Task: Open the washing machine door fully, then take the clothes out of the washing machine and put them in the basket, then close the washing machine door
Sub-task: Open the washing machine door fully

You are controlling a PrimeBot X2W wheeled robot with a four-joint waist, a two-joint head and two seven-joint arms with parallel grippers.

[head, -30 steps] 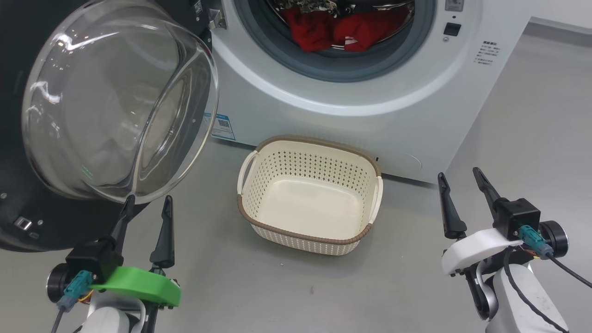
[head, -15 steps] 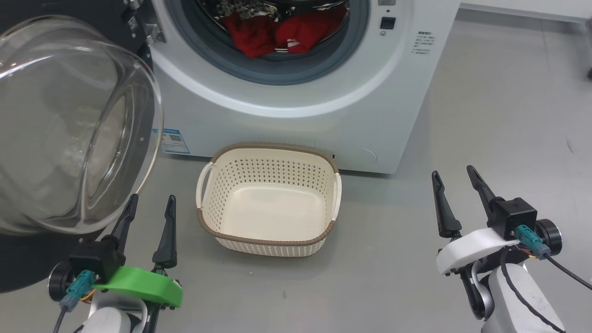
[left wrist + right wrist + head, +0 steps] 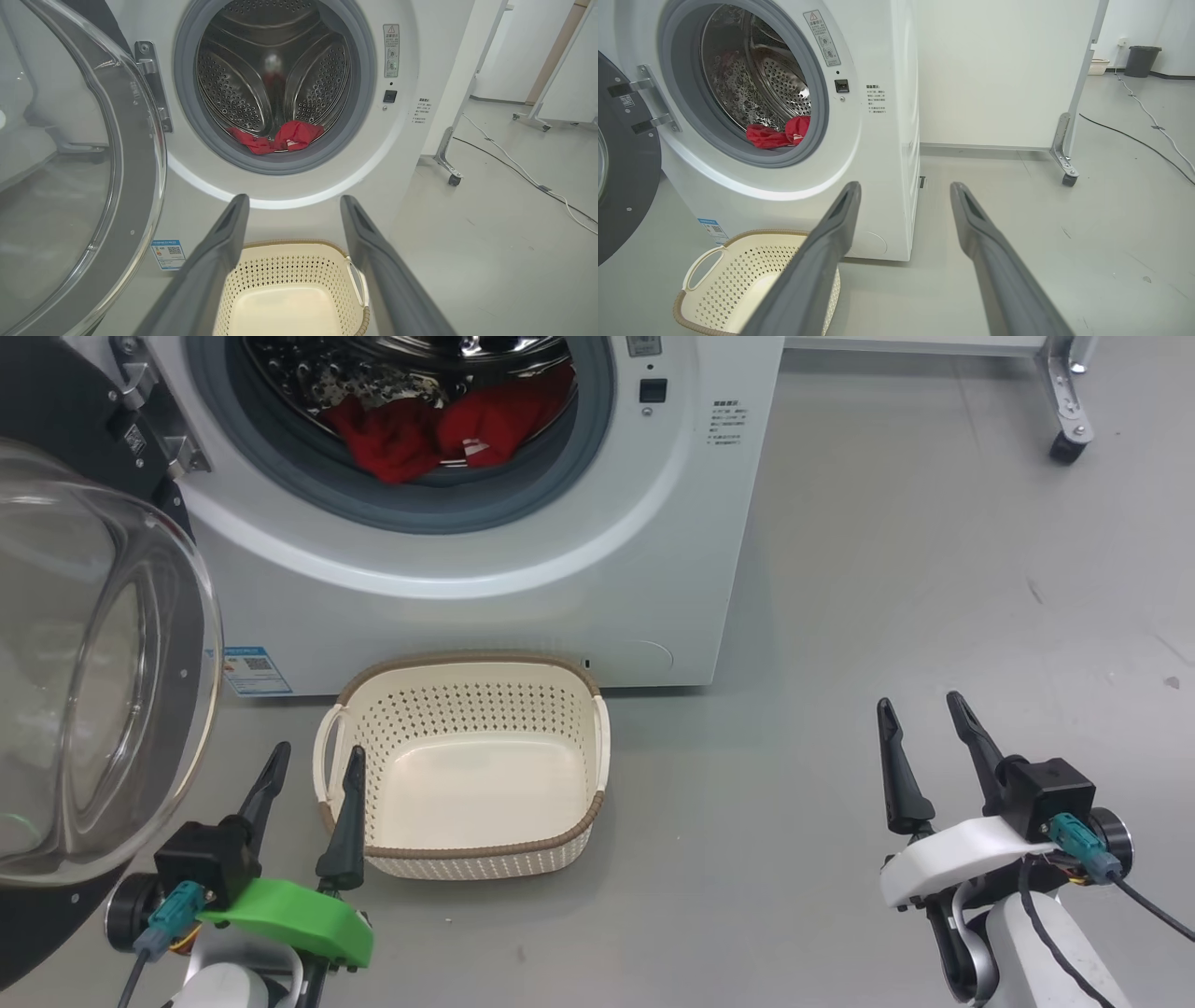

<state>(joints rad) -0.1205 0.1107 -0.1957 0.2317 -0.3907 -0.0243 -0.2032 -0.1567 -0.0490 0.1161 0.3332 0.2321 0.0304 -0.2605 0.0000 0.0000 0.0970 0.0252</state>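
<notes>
left gripper: fingers spread wide, holding nothing
right gripper: fingers parted, empty
basket: just ahead of the left gripper, on the floor
clothes: well beyond both grippers, lying in the washing machine drum
washing machine door: swung open, close by the left gripper's outer side

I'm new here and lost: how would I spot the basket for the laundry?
Find the big white washer with its round door swung open. The basket sits on the grey floor right before it. Unlike its glossy neighbours, it is small, cream, full of holes, brown-rimmed.
</notes>
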